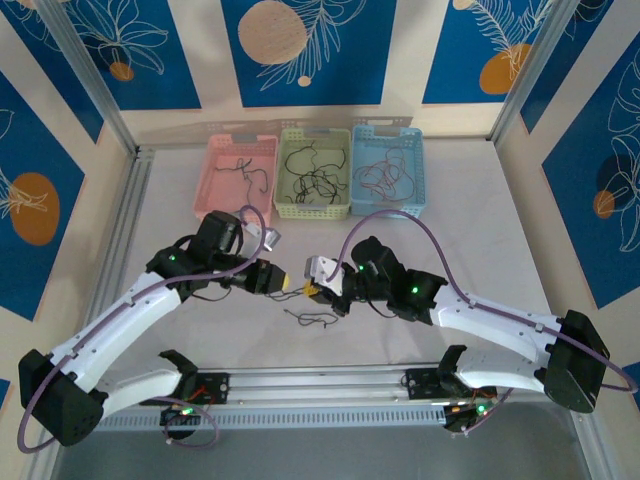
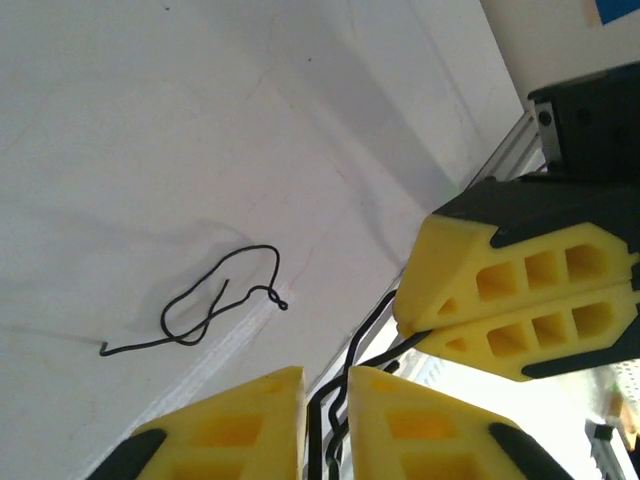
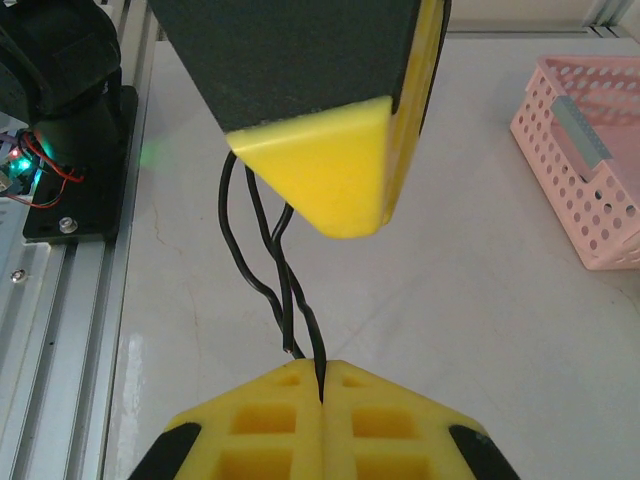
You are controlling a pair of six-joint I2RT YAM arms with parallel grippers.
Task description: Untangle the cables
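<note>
Holding the black wires [image 3: 283,285] between both arms over the middle of the table [image 1: 480,220], I have the right gripper [image 3: 320,372] clamped shut on one end. The left gripper [image 2: 325,385] sits close about the other end, though I cannot tell whether it truly pinches. The twisted strands run straight from jaw to jaw, long axis left-to-right across the table, so neither arm is nearer; a loose wire [image 1: 312,320] lies flat just on the near side, apart from both.

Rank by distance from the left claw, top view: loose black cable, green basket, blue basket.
1. Loose black cable: on the table, just base-side of the left claw.
2. Green basket: back, middle.
3. Blue basket: back right.
</note>
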